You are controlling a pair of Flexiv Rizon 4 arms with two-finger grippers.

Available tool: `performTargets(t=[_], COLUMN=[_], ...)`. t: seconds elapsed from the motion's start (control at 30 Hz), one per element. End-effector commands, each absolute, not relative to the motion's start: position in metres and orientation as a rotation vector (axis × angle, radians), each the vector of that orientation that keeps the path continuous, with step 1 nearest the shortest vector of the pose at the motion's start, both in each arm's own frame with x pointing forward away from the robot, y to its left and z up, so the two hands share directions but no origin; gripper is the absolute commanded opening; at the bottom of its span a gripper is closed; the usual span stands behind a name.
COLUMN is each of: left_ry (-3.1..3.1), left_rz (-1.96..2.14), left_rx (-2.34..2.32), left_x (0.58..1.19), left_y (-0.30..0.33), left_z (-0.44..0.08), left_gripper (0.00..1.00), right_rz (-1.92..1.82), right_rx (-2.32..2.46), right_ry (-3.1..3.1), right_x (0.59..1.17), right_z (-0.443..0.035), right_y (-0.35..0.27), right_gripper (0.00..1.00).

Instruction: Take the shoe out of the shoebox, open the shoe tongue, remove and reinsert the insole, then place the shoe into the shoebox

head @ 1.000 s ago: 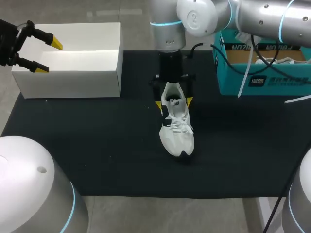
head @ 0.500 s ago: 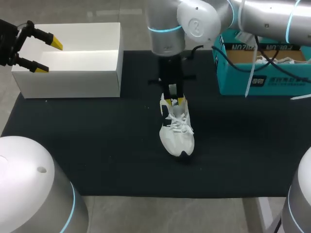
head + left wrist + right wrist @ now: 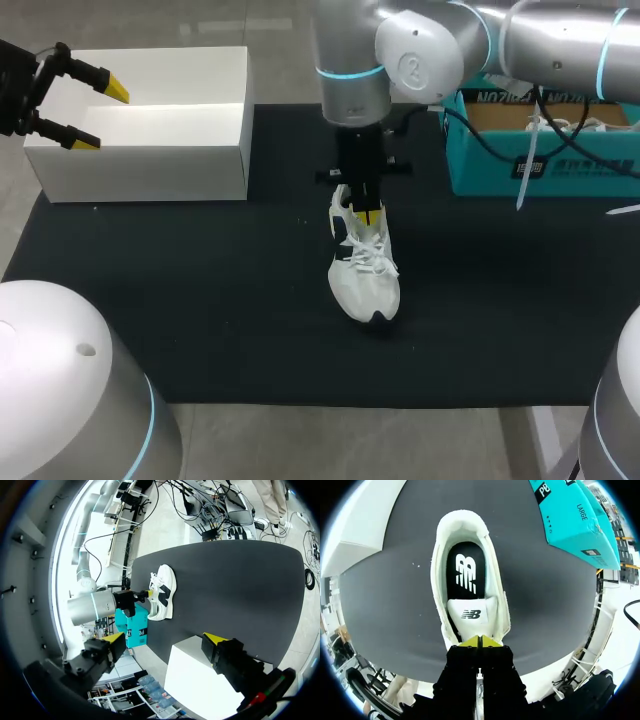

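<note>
White is the colour of the one shoe (image 3: 365,275) you have here: white mesh upper, white laces, black patches along its side and a black tip at the toe. It stands upright on the black mat (image 3: 200,330) at the middle of the head view, toe toward the lower edge, heel toward the top. Looking down into it from the right wrist, you see its white tongue (image 3: 472,614) and, deeper in, one black insole (image 3: 467,572) with a white mark, lying flat inside.

You have two boxes on the worktop. One is white (image 3: 150,165), at the upper left, with its top open. The other is the teal shoebox (image 3: 570,170), at the upper right, well apart from the shoe.

You have two grippers. The right gripper (image 3: 369,213) sits at the shoe's opening, its fingers drawn together tip to tip at the tongue's upper edge; whether they nip any of it cannot be told. The left gripper (image 3: 100,115) hangs at the white box's far-left end, fingers spread wide and holding nothing.
</note>
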State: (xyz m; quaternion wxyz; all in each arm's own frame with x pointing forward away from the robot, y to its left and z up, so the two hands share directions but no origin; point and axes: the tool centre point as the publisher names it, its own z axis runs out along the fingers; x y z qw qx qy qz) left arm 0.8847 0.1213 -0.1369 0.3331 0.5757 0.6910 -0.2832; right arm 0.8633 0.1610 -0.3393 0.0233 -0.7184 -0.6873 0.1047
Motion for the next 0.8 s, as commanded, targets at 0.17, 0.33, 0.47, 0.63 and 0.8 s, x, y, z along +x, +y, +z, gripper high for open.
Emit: performTargets(t=[0.17,0.33,0.47,0.63,0.8], left_ry=[1.807,1.807,1.807,1.807,1.807], left_rz=[-0.739,-0.739,-0.739,-0.739,-0.739], left_rx=[1.506,1.506,1.506,1.506,1.506], left_x=[0.885,0.885,0.885,0.885,0.885], left_y=[0.121,0.121,0.121,0.121,0.121], left_z=[-0.136,-0.136,-0.136,-0.136,-0.136], left_gripper=[1.00,1.00,1.00,1.00,1.00], right_rz=[0.345,0.340,0.358,0.288,0.098], right_rx=[-2.208,-2.204,-2.206,-2.115,-1.745], right_ry=[-2.096,-2.069,-2.071,-2.237,-2.615], right_x=[0.874,0.875,0.871,0.868,0.872], right_z=[-0.358,-0.366,-0.359,-0.326,-0.285], right_y=[0.158,0.158,0.160,0.165,0.176], right_gripper=[0.00,0.00,0.00,0.00,0.00])
